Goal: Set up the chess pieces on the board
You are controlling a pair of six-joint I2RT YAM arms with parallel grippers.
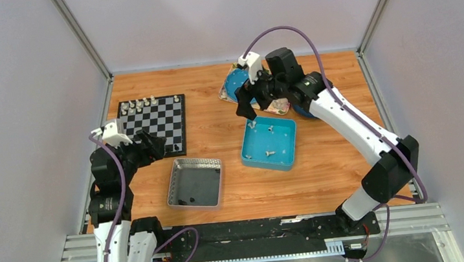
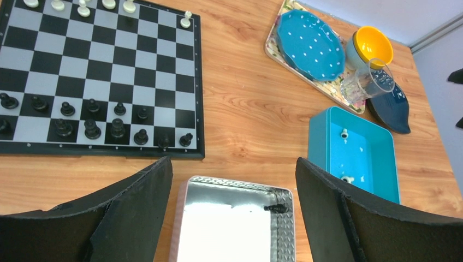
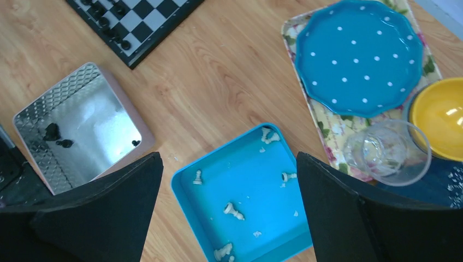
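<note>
Right gripper (image 1: 245,111) agape over wood-grain table (image 1: 216,132); pale grey walls (image 1: 224,15) around

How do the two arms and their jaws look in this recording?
The left arm and right arm share glossy white links joined by bulky black joints. A purple cable runs along each, looping free near the wrist, where a small white block sits. The jaws are broad, matte black wedges with a rough face. No markings are legible.
</note>
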